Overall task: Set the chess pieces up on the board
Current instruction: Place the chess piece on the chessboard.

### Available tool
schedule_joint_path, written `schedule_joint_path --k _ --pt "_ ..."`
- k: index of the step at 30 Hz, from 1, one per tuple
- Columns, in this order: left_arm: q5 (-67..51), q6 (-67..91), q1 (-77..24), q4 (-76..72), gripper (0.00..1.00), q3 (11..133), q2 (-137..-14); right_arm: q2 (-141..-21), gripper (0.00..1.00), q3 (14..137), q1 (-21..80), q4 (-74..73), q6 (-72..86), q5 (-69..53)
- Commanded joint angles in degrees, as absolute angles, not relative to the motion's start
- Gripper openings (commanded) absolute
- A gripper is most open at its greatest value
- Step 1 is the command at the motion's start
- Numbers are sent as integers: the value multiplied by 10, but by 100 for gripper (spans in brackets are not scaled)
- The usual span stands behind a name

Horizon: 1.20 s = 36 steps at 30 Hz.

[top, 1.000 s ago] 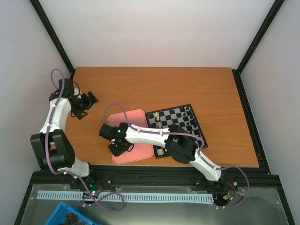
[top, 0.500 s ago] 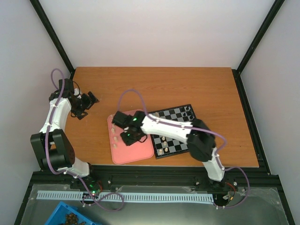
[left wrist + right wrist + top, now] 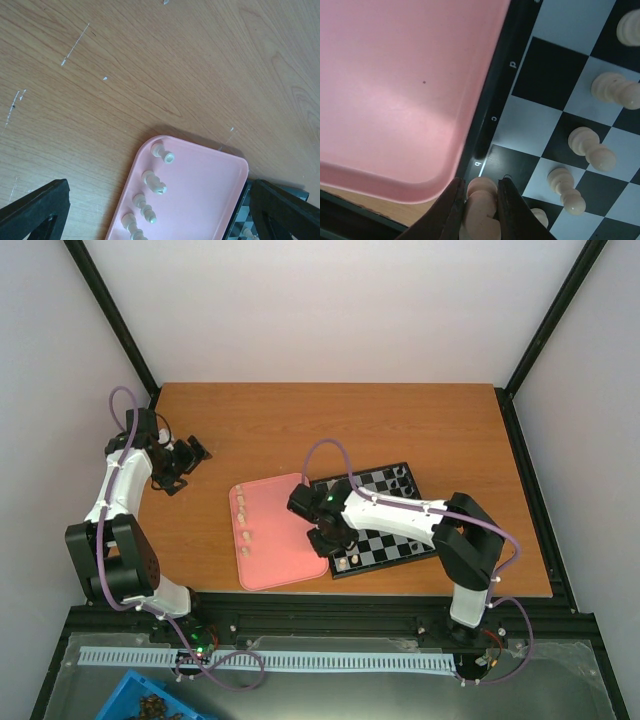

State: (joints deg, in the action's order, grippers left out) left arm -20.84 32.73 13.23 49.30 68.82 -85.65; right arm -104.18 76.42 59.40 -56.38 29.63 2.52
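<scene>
The board [image 3: 392, 538] lies right of centre, with cream chess pieces [image 3: 343, 562] along its near left side and dark ones [image 3: 403, 480] at the far end. My right gripper [image 3: 322, 530] is at the board's left rim, shut on one cream chess piece [image 3: 484, 207]. That piece hangs just above the rim by the letter b. Three cream pawns [image 3: 592, 147] stand on squares [image 3: 550, 75] close by. Several more cream pieces [image 3: 155, 182] lie on the pink tray [image 3: 205, 195]. My left gripper [image 3: 185, 462] is open and empty at the table's back left.
The pink tray [image 3: 285, 550] touches the board's left rim, its loose pieces [image 3: 243, 522] lined along its left edge. A blue bin [image 3: 150, 704] sits below the table's front edge at the left. Black frame posts run along both table sides.
My right arm has swung from the tray's left side across to the board's left rim, carrying the cream piece. The tray's pieces are now uncovered. The left arm has not moved.
</scene>
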Motion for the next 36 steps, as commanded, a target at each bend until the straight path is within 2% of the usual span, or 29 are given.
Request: schedule_joint_path --k 1,36 --pt "-207 315 135 486 100 691 -860 -1015 15 743 591 -544 303 35" --pt "-204 311 134 486 100 681 -850 -1031 18 701 572 -507 296 41"
